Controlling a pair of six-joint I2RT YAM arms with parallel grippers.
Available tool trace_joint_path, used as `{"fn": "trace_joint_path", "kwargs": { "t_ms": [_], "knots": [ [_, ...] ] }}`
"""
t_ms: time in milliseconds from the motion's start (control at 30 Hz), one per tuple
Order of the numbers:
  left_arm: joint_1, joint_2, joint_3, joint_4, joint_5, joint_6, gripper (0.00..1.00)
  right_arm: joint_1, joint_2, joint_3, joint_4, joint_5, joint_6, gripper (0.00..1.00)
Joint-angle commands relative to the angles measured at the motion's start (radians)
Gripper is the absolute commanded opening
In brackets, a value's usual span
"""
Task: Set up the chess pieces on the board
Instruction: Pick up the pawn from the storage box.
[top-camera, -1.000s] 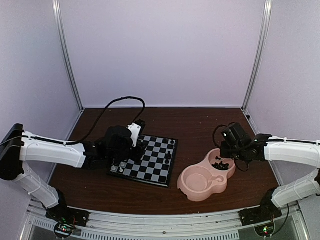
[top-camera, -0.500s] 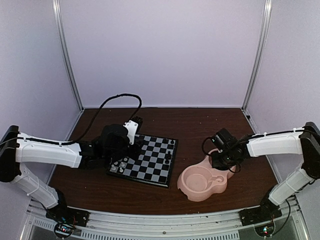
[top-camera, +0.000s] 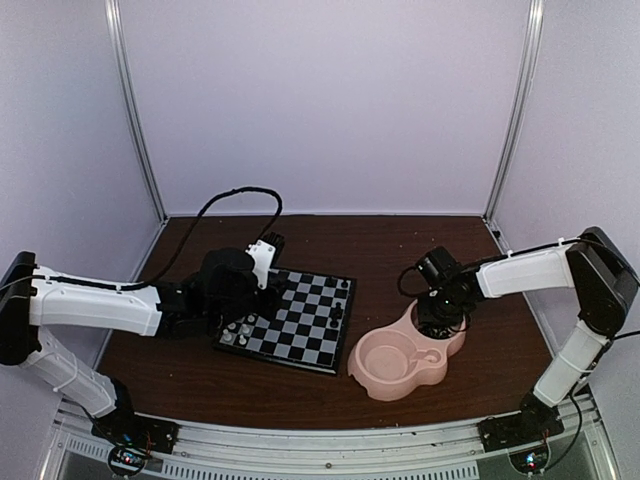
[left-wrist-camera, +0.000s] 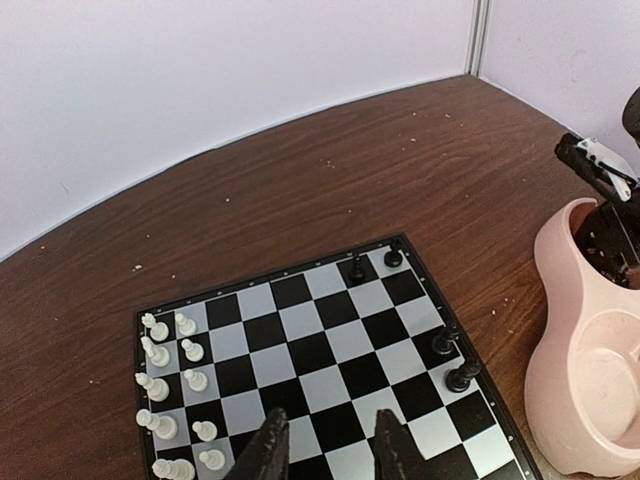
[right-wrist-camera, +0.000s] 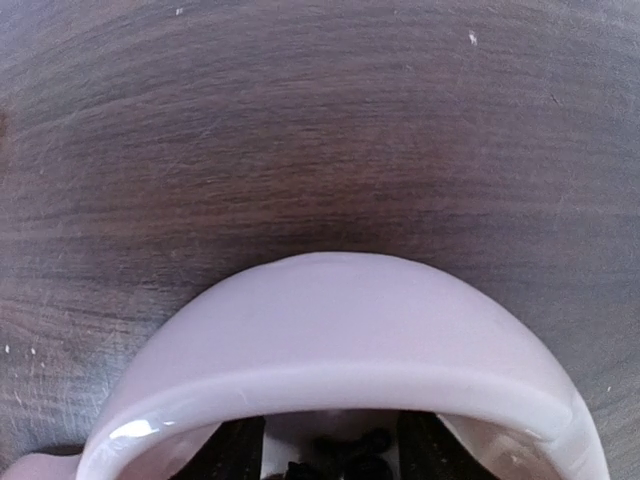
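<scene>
1. Swinging in from the right, the right gripper (top-camera: 437, 318) has come down into the far bowl of the pink dish (top-camera: 362, 372), having hung above and to the right of it a second ago; the left gripper (left-wrist-camera: 331, 452) has hardly shifted
2. Right pincer: its fingers (right-wrist-camera: 233, 452) stand apart just inside the bowl's rim, and loose black chess pieces (right-wrist-camera: 345, 465) lie in the bowl between them (none visibly pinched)
3. Left pincer: it hovers over the left part of the board (left-wrist-camera: 322, 352), fingers apart, bare squares showing in the gap, nothing held
4. White pieces (left-wrist-camera: 192, 350) stand in two rows along the board's left edge
5. Four black pieces on the board (left-wrist-camera: 442, 343) stand along its right edge, two at the far corner and two nearer
6. Board and dish lie on the brown table (top-camera: 340, 235), the board left of centre and the dish to its right, the two near each other but not touching
</scene>
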Motion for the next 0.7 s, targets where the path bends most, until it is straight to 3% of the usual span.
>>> {"fn": "trace_joint_path", "kwargs": {
  "t_ms": [0, 133, 300, 667],
  "knots": [
    [0.003, -0.025, -0.011, 0.033, 0.007, 0.008, 0.31, -0.006, -0.005, -0.044, -0.021, -0.053, 0.000, 0.39],
    [0.003, -0.018, -0.008, 0.034, 0.016, 0.007, 0.31, -0.006, -0.071, -0.068, -0.016, -0.029, -0.005, 0.16],
    [0.003, -0.023, -0.006, 0.031, 0.024, 0.004, 0.30, -0.007, -0.136, -0.086, -0.008, -0.013, -0.027, 0.04],
    [0.002, -0.041, -0.005, 0.022, 0.052, -0.006, 0.31, -0.004, -0.378, -0.180, 0.056, -0.021, -0.071, 0.06]
  ]
}}
